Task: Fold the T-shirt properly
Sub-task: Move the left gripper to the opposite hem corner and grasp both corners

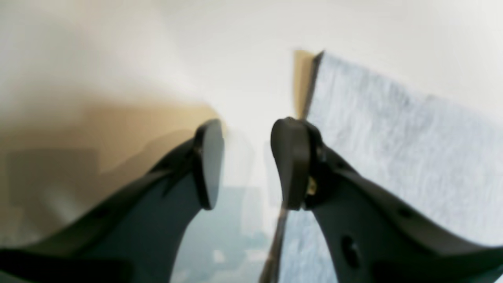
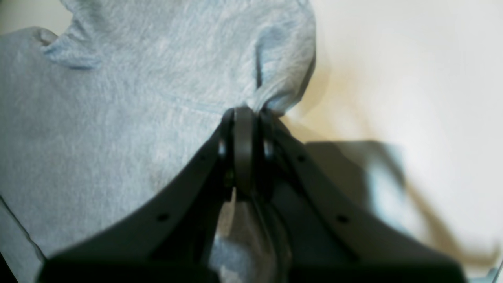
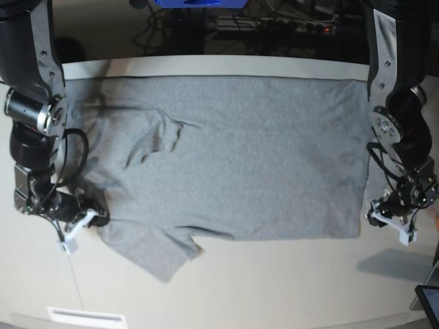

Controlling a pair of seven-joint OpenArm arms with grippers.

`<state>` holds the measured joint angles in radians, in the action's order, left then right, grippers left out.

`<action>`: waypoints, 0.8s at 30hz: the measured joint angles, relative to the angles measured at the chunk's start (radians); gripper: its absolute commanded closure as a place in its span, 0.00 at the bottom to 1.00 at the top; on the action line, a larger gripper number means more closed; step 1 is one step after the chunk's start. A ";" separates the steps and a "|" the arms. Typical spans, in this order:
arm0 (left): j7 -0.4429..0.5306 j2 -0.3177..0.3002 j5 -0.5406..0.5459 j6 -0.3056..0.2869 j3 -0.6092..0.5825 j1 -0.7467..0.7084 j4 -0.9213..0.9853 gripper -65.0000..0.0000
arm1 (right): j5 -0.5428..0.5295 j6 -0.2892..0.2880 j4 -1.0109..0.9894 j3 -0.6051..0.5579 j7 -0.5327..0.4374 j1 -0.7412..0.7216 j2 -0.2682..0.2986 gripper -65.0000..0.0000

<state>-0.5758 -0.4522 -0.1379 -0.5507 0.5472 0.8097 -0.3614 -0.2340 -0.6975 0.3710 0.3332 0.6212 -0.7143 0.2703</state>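
T-shirt (image 3: 254, 157) is spread flat, plain side up, across the pale worktop (image 3: 274, 288); body runs toward the left arm's side, sleeves sit on the right arm's side. Near sleeve (image 3: 154, 257) is splayed out toward the front edge. Right hand (image 2: 244, 118) is seen clamped tight on a bunched pinch of grey fabric at the shirt's edge. Left hand (image 1: 247, 161) is held part open just off the hem corner, nothing gripped; worktop is visible between its fingers (image 1: 290, 165).
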 measured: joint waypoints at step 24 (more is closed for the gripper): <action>0.087 0.034 0.034 0.106 0.000 -0.002 0.108 0.62 | -0.006 -0.009 0.000 0.000 0.001 0.008 0.023 1.00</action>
<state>-0.4885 -0.4183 -0.1043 -0.4442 0.5472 0.8078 -0.2535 -0.2405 -0.7067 0.3710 0.3328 0.6220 -0.7059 0.2928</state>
